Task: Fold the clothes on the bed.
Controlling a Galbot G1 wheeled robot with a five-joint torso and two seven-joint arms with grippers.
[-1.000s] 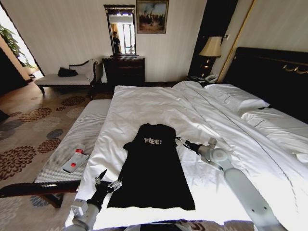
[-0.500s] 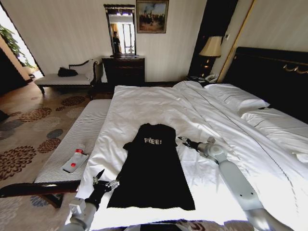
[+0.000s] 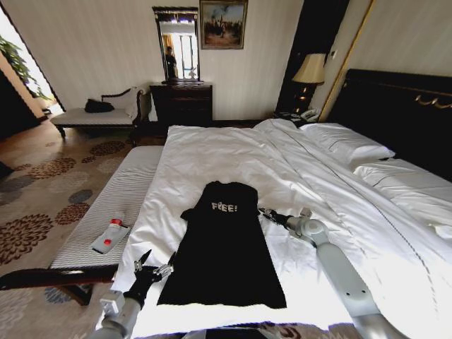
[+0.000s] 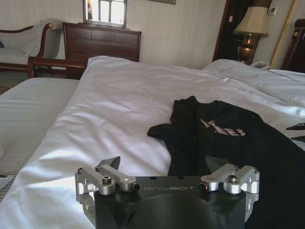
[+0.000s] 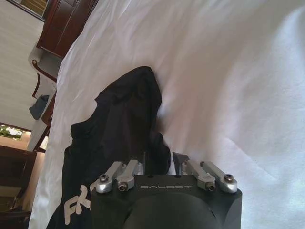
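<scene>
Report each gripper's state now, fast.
Left gripper: open, holding nothing, at the T-shirt's lower left edge.
Right gripper: closing, holding nothing, beside the shirt's right sleeve on the bed.

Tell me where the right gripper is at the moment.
In the head view, the right gripper hovers partly closed over the white duvet, just off the right edge of the black T-shirt, level with its chest lettering.

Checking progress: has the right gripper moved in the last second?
Yes. The right gripper has crept toward the T-shirt, closing the gap to its edge.
</scene>
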